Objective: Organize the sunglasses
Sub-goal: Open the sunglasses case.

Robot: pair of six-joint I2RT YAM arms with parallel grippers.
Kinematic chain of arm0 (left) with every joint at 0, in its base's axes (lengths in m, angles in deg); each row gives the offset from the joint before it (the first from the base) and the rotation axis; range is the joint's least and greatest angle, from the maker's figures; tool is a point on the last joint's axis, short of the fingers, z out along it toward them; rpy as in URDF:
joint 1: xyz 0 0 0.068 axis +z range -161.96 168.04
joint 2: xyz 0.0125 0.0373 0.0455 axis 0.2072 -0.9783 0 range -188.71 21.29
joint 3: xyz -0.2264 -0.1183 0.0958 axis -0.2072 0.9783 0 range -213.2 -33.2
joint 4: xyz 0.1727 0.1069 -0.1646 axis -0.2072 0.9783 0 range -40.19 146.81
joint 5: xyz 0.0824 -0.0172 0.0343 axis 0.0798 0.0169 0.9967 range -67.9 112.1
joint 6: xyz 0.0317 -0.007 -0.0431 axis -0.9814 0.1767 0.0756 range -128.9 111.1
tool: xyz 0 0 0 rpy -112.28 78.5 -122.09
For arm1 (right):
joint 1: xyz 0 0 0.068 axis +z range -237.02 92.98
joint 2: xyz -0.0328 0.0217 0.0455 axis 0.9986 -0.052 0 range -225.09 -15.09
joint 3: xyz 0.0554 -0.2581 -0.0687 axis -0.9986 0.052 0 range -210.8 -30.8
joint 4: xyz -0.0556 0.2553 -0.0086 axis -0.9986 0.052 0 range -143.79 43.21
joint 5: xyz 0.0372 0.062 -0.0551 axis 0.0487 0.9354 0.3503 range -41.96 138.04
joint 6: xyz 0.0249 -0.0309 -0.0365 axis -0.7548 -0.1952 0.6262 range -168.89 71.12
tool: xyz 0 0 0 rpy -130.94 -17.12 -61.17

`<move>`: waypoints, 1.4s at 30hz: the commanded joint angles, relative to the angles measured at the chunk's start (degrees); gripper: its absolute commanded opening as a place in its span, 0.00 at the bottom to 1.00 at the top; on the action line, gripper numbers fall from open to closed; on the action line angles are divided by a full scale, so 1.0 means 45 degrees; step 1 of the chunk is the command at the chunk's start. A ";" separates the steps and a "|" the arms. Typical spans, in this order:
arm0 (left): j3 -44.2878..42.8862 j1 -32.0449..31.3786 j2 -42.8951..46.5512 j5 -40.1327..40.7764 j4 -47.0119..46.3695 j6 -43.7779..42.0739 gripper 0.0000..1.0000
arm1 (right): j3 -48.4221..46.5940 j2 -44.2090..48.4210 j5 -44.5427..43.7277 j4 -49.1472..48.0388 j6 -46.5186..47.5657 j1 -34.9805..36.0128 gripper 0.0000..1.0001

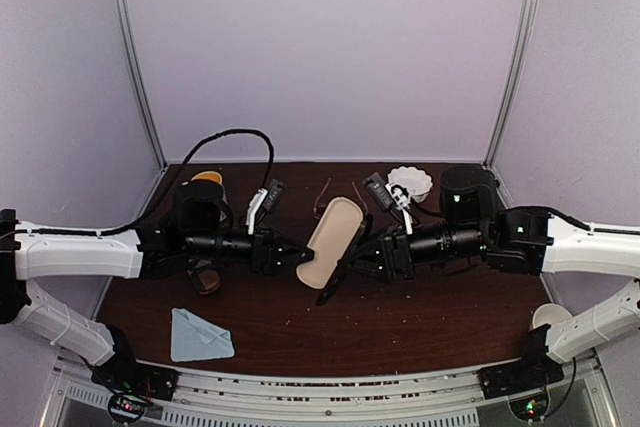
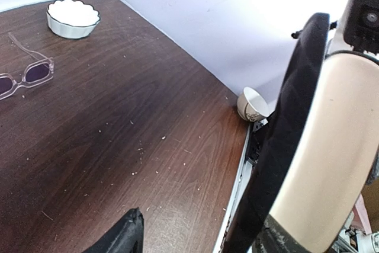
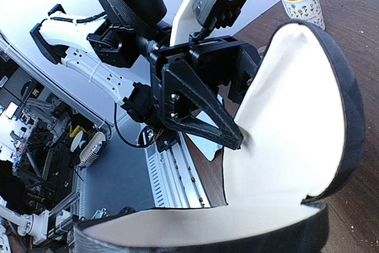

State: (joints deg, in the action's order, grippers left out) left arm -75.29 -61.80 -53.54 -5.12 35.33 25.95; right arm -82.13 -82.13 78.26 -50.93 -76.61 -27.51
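Observation:
An open black case with cream lining (image 1: pixel 335 232) is held above the table's middle, between my two grippers. My right gripper (image 1: pixel 358 252) is shut on its lower half; the case (image 3: pixel 284 146) hides those fingers in the right wrist view. My left gripper (image 1: pixel 303 257) is open (image 2: pixel 204 232), with one finger pressing the cream lining and the other well apart from the case (image 2: pixel 320 146). The pink-framed glasses (image 2: pixel 23 78) lie unfolded on the table behind the case (image 1: pixel 323 193). A dark shape (image 1: pixel 205 275) shows under my left forearm; I cannot tell whether it is the dark pair.
A white scalloped bowl (image 1: pixel 410 182) (image 2: pixel 72 17) stands at the back right. A yellow mug (image 1: pixel 207 179) (image 3: pixel 302 1) stands at the back left. A blue cloth (image 1: pixel 200 337) lies front left. A small white cup (image 1: pixel 553 317) (image 2: pixel 253 103) sits at the right edge.

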 commanded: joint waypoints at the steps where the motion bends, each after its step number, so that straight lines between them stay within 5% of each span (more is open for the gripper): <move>1: 0.0235 0.0163 -0.0167 0.1135 0.0168 0.0132 0.64 | -0.0168 0.0485 0.1439 -0.1042 -0.0128 0.0197 0.38; 15: 0.0476 -0.0062 0.0798 0.0638 0.0826 -0.1114 0.73 | -0.0684 -0.0080 0.0319 0.0932 0.0112 0.0222 0.40; 24: 0.0553 -0.0314 -0.0784 -0.1202 -0.2060 0.0217 0.76 | -0.1606 -0.1502 0.1395 0.0927 0.0179 0.0389 0.40; 37: 0.0311 -0.0408 -0.1144 -0.0468 -0.1715 0.0835 0.28 | -0.2299 -0.1973 0.0324 0.1715 0.0487 0.0406 0.42; 42: 0.0181 -0.0428 -0.0582 0.0331 -0.0846 0.0971 0.20 | -0.2250 -0.1827 -0.0537 0.1910 0.0411 0.0396 0.58</move>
State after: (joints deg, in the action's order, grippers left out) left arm -73.19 -64.16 -58.76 -8.66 28.51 29.41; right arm -89.91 -92.04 78.67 -42.28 -75.56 -26.24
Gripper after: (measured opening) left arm 0.219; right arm 0.637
